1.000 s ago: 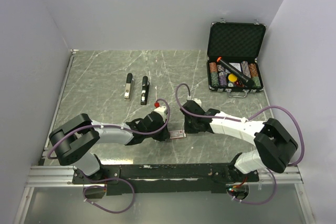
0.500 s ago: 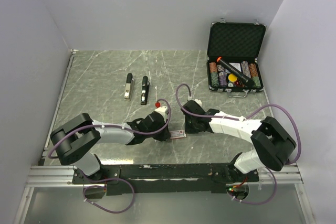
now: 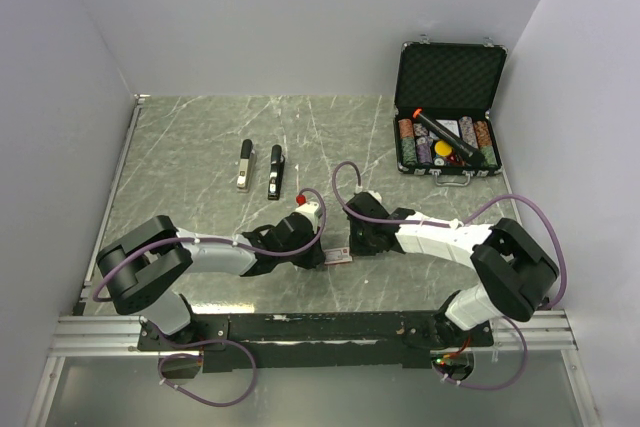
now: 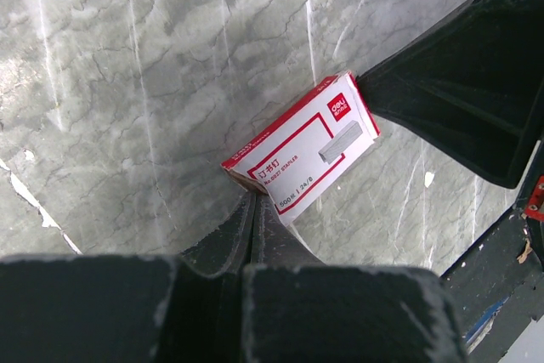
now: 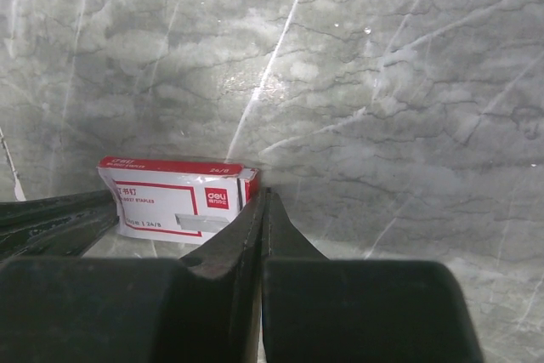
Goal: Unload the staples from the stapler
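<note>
The stapler (image 3: 275, 171) lies on the table at the back left as a slim black piece. Beside it lies a second slim black piece with a silvery part (image 3: 244, 166). No loose staples show in any view. A small red-and-white box (image 3: 340, 255) lies between my grippers. My left gripper (image 3: 322, 256) is shut and empty, its tip touching the box's left end (image 4: 302, 155). My right gripper (image 3: 354, 244) is shut and empty, its tip at the box's right end (image 5: 174, 197). Both grippers are far from the stapler.
An open black case (image 3: 448, 112) with poker chips stands at the back right. A black tube with an orange end (image 3: 445, 137) lies in it. Grey walls close in the table on three sides. A metal rail (image 3: 300, 327) runs along the near edge.
The right arm's elbow has shifted a little to the left. Both gripper tips stay at the box, which has barely moved.
</note>
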You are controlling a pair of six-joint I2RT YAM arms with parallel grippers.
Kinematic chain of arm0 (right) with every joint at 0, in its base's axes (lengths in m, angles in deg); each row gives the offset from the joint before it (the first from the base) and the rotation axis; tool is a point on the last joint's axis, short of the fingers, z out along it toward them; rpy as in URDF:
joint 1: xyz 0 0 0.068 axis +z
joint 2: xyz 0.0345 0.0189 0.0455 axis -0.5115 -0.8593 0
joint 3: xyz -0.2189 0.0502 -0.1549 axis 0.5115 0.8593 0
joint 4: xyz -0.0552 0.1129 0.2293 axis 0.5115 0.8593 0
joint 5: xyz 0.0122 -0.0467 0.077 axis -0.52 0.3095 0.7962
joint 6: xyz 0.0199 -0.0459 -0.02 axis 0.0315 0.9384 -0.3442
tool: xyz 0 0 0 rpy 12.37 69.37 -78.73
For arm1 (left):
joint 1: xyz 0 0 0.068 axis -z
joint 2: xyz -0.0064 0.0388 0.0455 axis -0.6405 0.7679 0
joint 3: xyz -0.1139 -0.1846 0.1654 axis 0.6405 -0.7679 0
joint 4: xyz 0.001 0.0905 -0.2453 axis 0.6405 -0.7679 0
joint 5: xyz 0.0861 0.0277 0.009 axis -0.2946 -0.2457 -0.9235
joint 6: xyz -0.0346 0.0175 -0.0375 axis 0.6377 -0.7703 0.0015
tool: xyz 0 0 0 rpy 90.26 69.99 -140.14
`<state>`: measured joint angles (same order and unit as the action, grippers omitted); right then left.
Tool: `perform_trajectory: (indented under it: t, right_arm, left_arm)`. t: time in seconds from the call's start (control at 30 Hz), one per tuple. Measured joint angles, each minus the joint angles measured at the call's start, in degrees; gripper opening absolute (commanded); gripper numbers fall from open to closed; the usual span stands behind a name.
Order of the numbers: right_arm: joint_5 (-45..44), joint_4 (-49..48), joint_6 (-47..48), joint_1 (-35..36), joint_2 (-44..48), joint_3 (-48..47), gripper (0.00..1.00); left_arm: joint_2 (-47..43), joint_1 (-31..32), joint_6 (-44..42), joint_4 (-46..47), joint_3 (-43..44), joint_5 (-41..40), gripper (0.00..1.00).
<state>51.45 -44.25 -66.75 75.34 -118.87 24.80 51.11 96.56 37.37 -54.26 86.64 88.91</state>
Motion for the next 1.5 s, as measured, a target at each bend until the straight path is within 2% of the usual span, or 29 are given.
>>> perform_trajectory:
  t: [0.7,0.9,1.0,1.2,1.3,1.5]
  right_arm:
    - [-1.0,-0.3,0.0,1.5,-0.4,-0.2,0.00]
    - [-2.6,1.0,-0.1,2.2,0.1,-0.3,0.08]
    - [-2.5,2.3,-0.2,2.3,0.8,-0.3,0.10]
    - [-4.1,4.4,-0.1,2.1,3.5,-0.3,0.23]
    - [-5.4,5.9,0.0,1.9,4.7,-0.3,0.24]
    - [-7.3,8.4,0.7,1.5,8.8,-0.4,0.40]
  left_arm:
    - [0.3,0.1,0.0,0.0,0.2,-0.2,0.01]
    - [0.2,0.3,0.0,0.0,0.2,-0.9,0.06]
    - [0.0,0.5,0.0,-0.3,0.2,-1.6,0.10]
    - [-2.1,0.6,-0.1,-3.7,0.0,-4.2,0.21]
    - [-3.2,0.6,-0.2,-5.4,-0.1,-5.5,0.25]
    - [-7.6,0.6,-0.2,-8.9,-0.1,-7.8,0.36]
